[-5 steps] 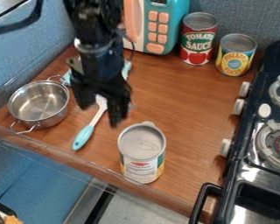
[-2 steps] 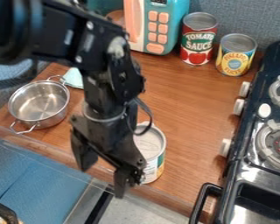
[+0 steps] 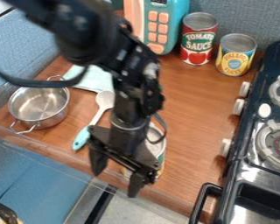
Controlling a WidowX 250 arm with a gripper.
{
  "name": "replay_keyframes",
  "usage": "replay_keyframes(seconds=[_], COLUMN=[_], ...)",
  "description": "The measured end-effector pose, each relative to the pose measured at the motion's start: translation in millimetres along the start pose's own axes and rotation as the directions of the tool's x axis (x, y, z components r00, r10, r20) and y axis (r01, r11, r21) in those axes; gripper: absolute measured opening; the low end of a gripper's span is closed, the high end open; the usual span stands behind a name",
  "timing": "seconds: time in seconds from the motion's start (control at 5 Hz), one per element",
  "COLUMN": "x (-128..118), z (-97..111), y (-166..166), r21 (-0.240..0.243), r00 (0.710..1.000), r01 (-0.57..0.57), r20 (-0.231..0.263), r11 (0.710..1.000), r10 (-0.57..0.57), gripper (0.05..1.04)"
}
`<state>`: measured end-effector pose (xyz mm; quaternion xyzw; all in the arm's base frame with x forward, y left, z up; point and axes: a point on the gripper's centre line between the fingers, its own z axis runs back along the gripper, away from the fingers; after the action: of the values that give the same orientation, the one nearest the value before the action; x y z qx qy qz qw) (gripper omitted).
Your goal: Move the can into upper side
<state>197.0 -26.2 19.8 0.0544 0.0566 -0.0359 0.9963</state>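
- The black two-finger gripper point(image 3: 115, 183) is hanging over the front edge of the brown wooden counter point(image 3: 192, 116), its fingers spreading wide;
- the pale-labelled, silver-topped metal can point(image 3: 162, 159) is standing upright near that edge – the gripper is partly hiding it, and whether they are touching I cannot tell;
- the white spoon with a turquoise handle point(image 3: 82, 137) is lying between the can and the round silver metal pot point(image 3: 39, 105);
- a red-labelled metal can point(image 3: 198, 43) and a yellow-and-blue-labelled metal can point(image 3: 235, 61) are standing at the back – between the turquoise toy microwave point(image 3: 176, 26) and the black stove point(image 3: 240, 162)
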Motion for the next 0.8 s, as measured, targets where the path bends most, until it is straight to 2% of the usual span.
replay_keyframes(seconds=[0.2,0.4,0.8], x=[16,48,108], z=[-4,1,9], y=[-4,-10,1], r21=[0.006,-0.017,-0.037], r00=[0.999,0.999,0.986], r01=[-0.022,-0.05,-0.163], r20=[-0.023,-0.008,-0.037], r11=[1.0,0.999,0.986], r10=[0.022,0.05,0.162], gripper=[0.999,0.999,0.999])
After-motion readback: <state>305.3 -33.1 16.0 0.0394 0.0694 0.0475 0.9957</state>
